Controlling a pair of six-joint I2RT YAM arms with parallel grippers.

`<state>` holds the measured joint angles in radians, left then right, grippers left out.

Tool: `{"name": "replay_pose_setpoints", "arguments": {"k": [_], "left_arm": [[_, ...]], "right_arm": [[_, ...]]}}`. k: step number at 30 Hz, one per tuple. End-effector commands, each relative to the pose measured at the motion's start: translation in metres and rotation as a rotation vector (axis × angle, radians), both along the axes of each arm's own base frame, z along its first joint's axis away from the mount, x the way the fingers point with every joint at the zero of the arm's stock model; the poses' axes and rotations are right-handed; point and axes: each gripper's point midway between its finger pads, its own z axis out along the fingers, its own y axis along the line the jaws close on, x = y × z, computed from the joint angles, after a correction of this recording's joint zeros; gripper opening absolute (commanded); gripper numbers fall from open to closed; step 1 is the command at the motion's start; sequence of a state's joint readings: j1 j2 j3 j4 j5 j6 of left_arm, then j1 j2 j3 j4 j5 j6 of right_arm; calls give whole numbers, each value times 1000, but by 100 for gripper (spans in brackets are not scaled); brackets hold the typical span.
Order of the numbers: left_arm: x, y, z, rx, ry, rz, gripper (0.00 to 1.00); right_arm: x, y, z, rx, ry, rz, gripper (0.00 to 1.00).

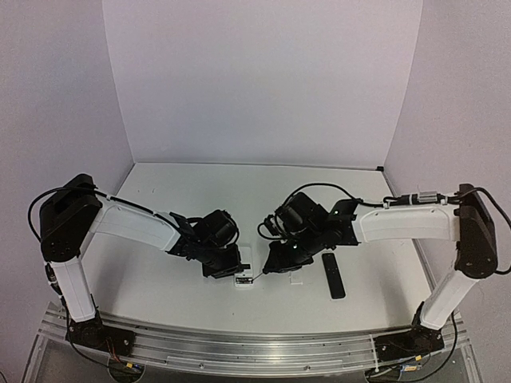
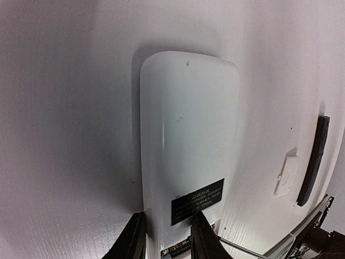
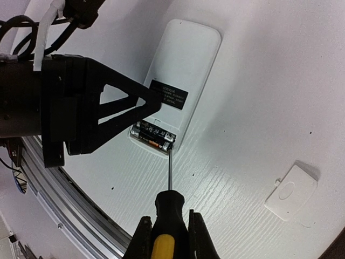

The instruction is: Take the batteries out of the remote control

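The white remote (image 3: 186, 59) lies face down at the table's (image 1: 160, 199) near middle. Its cover (image 3: 291, 191) is off, lying to the right. The batteries (image 3: 153, 135) sit in the open bay at its near end, so prying them out remains. The right gripper (image 3: 168, 221) clamps a screwdriver (image 3: 170, 202), tip at the bay. The left gripper (image 2: 168, 216), jaws part open, steadies the remote. White table, plain pale walls (image 1: 263, 80).

White remote (image 3: 186, 65) face-down, dark batteries (image 3: 154, 135) seated inside, uncovered
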<state>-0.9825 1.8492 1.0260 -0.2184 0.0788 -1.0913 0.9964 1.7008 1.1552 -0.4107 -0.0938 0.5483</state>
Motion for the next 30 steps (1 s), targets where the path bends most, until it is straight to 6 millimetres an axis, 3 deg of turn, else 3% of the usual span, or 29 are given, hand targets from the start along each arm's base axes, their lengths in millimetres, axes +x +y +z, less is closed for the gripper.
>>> {"name": "replay_pose_setpoints", "arguments": {"k": [1,11,19,30], "left_arm": [[-45,42,-73,209,169,-31,27],[-50,48,-82,232,197,-24,26],[-52,48,-84,233,206,-28,26],[-58,51,-86,232,228,-32,23]], "right_arm": [[-25,-7,-34,47,147,19,0],[-18,-2,-22,274,215,-41,0],[-17,21,9,476,190,5,0],[-4,30,48,623,111,-25,0]]}}
